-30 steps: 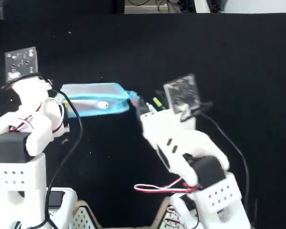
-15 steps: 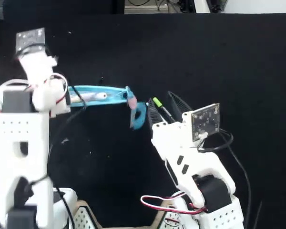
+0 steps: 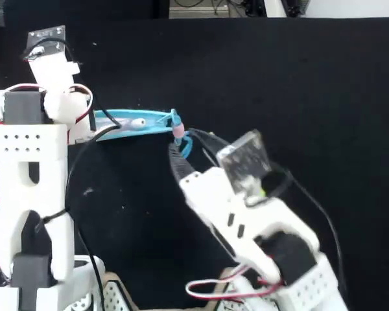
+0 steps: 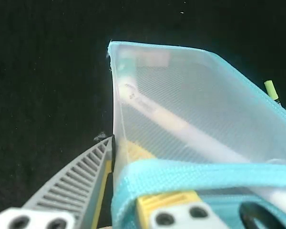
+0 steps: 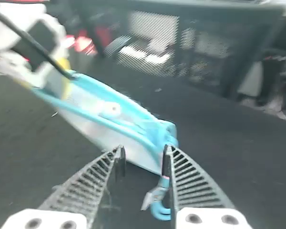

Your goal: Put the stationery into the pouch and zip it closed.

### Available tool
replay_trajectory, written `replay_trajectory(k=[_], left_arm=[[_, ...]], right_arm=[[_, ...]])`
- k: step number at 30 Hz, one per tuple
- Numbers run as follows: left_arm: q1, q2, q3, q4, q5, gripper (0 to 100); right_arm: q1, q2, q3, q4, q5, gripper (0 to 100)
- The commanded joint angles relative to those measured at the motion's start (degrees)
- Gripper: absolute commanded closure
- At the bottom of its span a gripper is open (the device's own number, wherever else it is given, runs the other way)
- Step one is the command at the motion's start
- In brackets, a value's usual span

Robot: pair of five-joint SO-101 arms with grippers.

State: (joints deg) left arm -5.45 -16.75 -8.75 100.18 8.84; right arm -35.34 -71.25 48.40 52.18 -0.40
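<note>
— What's in the pouch (image 3: 133,123)?
— One white pen (image 4: 181,126), round-barrelled, lying along its length. It shows through the clear mesh wall. The trim and zip are blue fabric.
— Where is the pouch?
— Held edge-up over the black table (image 3: 311,91), with the left gripper (image 3: 89,127) clamped on one end.
— And the right gripper (image 5: 142,151)?
— Jaws apart, with a ribbed finger on either side of the zip end. The blue pull loop (image 5: 155,210) hangs beside one finger.

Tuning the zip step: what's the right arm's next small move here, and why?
Probably move the right pincer left along the pouch, jaws still open. Its jaws stand open astride the free end of the pouch, the loop hangs close by one of them, and the left pincer grips the other end.
</note>
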Motion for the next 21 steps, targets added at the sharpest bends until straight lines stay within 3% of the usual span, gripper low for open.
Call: replay_trajectory(k=[1, 10, 21], left_arm=[[0.31, -4.22, 2.59, -0.79, 0.53, 97], [0.22, -9.49, 12.18, -8.62, 0.53, 97], [-0.13, -10.02, 13.93, -8.44, 0.53, 97]], right_arm=[[-4.66, 11.30, -11.74, 2.11, 0.53, 87.8], [-6.77, 22.37, -15.25, -7.03, -8.26, 87.7], [-6.59, 30.55, -16.75, -10.46, -8.62, 87.7]])
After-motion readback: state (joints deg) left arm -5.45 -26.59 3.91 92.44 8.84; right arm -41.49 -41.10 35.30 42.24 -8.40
